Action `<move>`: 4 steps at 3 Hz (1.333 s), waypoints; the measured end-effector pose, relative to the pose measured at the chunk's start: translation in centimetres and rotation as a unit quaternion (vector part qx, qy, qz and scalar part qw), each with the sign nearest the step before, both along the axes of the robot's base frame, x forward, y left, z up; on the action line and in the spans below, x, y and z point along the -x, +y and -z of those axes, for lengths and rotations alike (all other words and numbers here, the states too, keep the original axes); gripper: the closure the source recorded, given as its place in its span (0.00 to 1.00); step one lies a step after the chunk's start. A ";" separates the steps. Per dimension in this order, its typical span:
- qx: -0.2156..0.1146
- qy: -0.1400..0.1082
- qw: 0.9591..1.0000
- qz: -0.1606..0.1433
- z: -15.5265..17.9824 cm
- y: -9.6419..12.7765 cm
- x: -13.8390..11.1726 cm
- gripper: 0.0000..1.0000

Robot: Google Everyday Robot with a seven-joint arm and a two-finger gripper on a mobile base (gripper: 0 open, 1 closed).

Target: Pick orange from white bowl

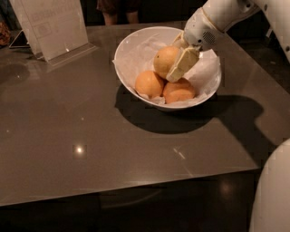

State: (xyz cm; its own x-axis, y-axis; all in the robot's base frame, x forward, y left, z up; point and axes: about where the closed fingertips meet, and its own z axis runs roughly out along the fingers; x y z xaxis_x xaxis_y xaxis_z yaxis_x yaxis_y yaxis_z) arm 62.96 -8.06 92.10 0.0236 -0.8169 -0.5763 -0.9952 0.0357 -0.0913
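Note:
The white bowl, lined with crinkled white paper, stands at the far middle of the dark table. In it lie the orange, paler and largest, and two smaller deeper-orange fruits in front of it. My gripper reaches down into the bowl from the upper right on a white arm. One cream finger lies against the right side of the orange; the other finger is hidden behind the fruit. The orange sits a little above the two smaller fruits.
A clear acrylic sign holder with a white sheet stands at the table's far left. The table's near edge runs across the lower frame. A white part of the robot's body fills the lower right corner. A person's legs stand behind the table.

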 end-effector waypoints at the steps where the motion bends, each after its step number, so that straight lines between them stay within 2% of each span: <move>1: 0.000 0.000 1.000 0.000 0.0 0.0 0.0 0.65; 2: 0.000 0.000 1.000 0.000 0.0 0.0 0.0 0.89; 3: 0.000 0.000 1.000 0.000 0.0 0.0 0.0 1.00; 4: -0.019 -0.004 1.000 -0.005 -0.2 0.1 0.0 1.00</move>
State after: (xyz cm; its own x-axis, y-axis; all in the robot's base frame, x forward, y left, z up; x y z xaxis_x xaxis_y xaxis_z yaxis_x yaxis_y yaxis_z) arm 62.99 -7.95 92.32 0.0368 -0.7947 -0.6059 -0.9948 0.0288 -0.0982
